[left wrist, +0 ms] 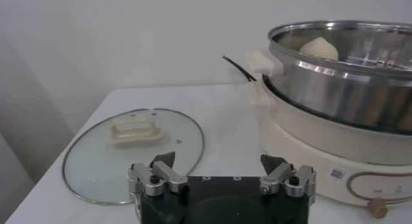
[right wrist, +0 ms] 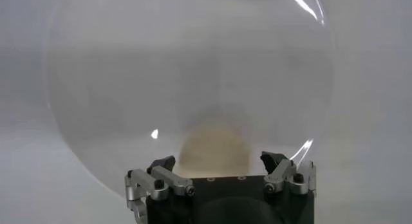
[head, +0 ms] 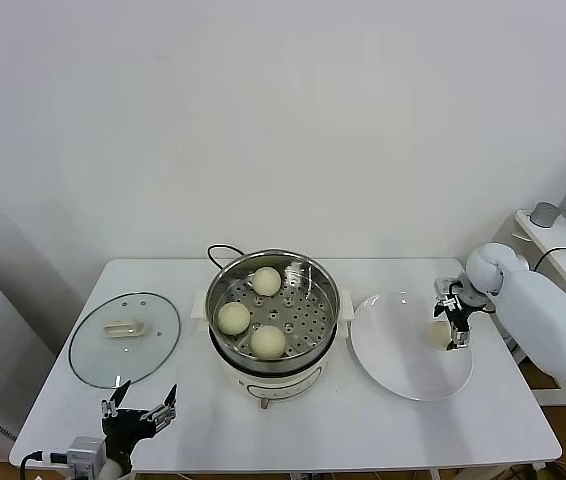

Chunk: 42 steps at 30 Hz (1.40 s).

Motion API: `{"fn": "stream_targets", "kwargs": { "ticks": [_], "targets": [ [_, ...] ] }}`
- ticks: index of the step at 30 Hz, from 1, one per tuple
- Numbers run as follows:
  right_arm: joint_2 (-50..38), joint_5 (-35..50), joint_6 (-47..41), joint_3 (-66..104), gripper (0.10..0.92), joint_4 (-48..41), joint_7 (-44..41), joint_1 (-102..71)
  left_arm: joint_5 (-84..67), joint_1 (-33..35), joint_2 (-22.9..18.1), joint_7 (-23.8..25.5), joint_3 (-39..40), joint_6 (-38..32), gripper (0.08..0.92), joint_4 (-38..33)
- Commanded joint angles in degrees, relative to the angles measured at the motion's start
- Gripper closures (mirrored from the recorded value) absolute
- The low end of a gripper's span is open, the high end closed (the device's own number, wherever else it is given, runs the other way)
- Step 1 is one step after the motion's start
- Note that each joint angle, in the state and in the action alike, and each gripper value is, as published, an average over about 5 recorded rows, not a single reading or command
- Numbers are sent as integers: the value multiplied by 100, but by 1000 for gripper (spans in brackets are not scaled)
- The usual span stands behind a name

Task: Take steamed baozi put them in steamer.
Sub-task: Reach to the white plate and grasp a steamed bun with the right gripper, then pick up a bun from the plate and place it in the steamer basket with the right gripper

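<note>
Steel steamer [head: 273,310] sits mid-table [head: 363,420] with three baozi [head: 267,281] on its perforated tray. Fourth baozi [head: 437,334] lies on the white plate [head: 393,365], largely hidden behind the right tool [head: 452,320], whose fingers stand open around it without clear contact. Left tool [head: 139,412] hangs open near the table's front edge, below the glass lid [head: 125,338]; its arm is cut off
</note>
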Motion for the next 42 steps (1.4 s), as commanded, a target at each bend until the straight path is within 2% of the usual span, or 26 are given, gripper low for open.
{"fn": "stream_targets", "kwargs": {
  "ticks": [1,15,18,24,31,37,42],
  "targets": [
    [70,-172,9,111,203,-100,92,-94,1,-1,-137,0,3,1,177,16],
    [110,-145,-3,152,205,-133,176,-133,1,-9,-139,-1,7,-7,177,35],
    [93,-96,-14,151,247,-116,157,-126,-2,-17,-136,-2,7,-10,177,48],
    [-47,217,-151,47,414,88,48,-1,-12,-62,-129,-5,17,-12,177,78],
    [-827,1653,-923,-1224,596,1214,-30,1033,51,-221,-105,-45,39,-65,177,164],
    [-1233,3112,-1844,-3070,617,2291,-50,2809,296,-290,-86,-153,47,-131,177,169],
    [-967,4169,-2557,-4412,613,2973,15,4243,414,-324,-83,-263,17,-116,177,154]
  ]
}}
